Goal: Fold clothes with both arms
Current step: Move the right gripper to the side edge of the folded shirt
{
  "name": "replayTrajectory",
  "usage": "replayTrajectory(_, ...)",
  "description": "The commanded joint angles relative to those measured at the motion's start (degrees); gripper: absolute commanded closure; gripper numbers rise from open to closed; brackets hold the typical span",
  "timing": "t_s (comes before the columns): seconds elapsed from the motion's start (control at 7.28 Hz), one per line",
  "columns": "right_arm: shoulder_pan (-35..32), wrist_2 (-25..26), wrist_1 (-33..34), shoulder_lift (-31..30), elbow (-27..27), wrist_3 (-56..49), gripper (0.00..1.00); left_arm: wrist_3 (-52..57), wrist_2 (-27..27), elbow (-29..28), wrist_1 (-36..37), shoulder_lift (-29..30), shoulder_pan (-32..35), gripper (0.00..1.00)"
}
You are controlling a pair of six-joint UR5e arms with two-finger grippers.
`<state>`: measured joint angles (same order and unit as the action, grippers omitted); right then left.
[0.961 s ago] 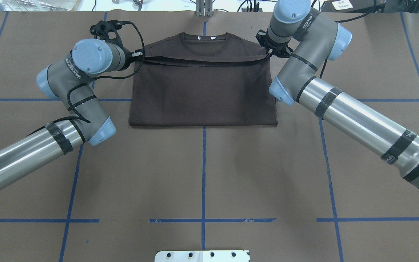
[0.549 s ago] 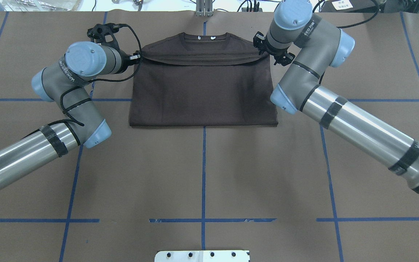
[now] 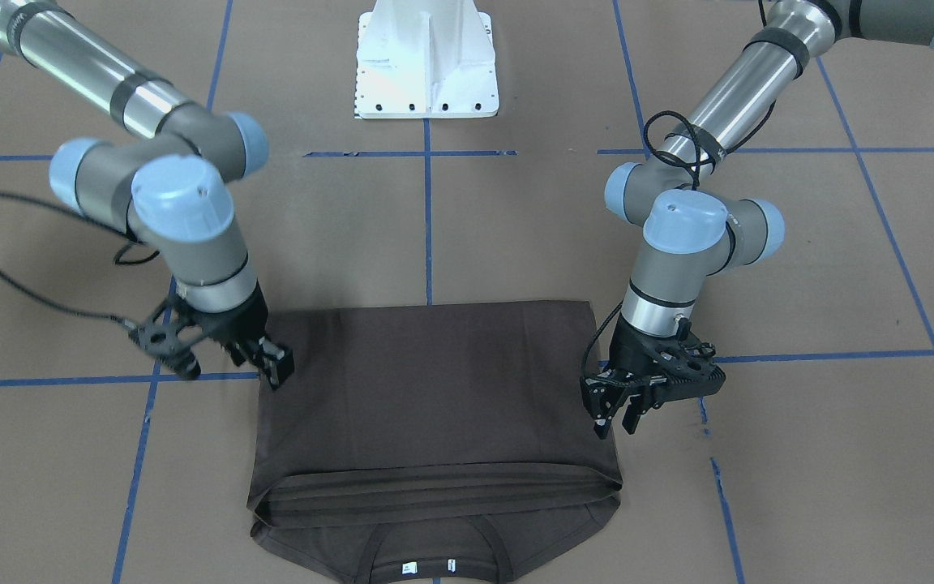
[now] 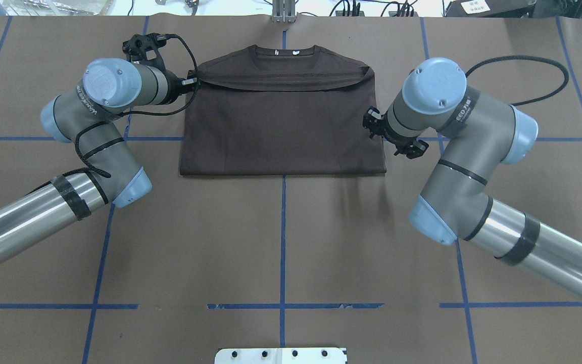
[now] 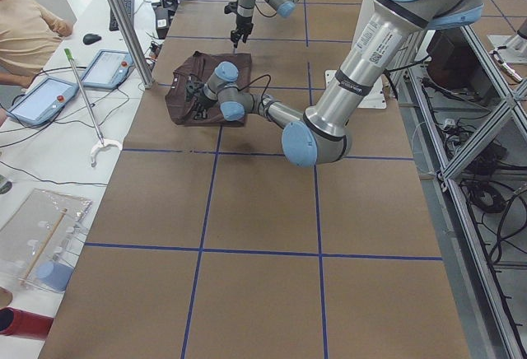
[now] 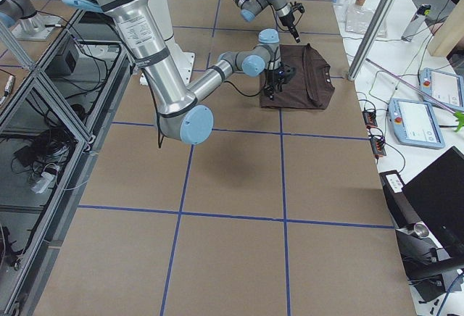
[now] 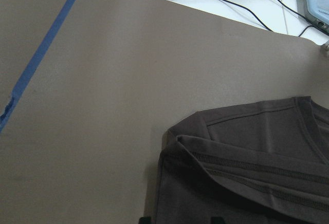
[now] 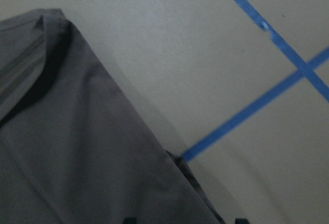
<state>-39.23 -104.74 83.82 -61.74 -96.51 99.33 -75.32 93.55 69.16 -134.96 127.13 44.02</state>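
The left gripper (image 3: 614, 422) hangs by the shirt's (image 4: 283, 131) far corner, fingers spread, gripping nothing. The shirt lies flat on the table (image 4: 281, 242) between the arms. Its hem is doubled up to just short of the collar (image 4: 283, 50), so one fold looks done. The sleeves seem tucked in, though I can't be sure from here. I'd guess at least one more fold is left to make it a compact bundle. The right gripper (image 3: 274, 369) sits at the shirt's side edge, nearer the robot, fingers likewise apart and empty. I see no bin or basket for it.
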Motion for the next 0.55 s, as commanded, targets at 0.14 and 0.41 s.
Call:
replayTrajectory(0.14,3.72,1.82,-5.64,-3.04,1.64,7.69,0.27,0.00,0.05,0.54,-0.13,-0.13,-0.08,0.51)
replayTrajectory(0.41,3.37,1.91,-8.49,-3.04,3.34,8.51,0.27,-0.01,0.05,0.62,-0.13,-0.21,-0.08,0.51)
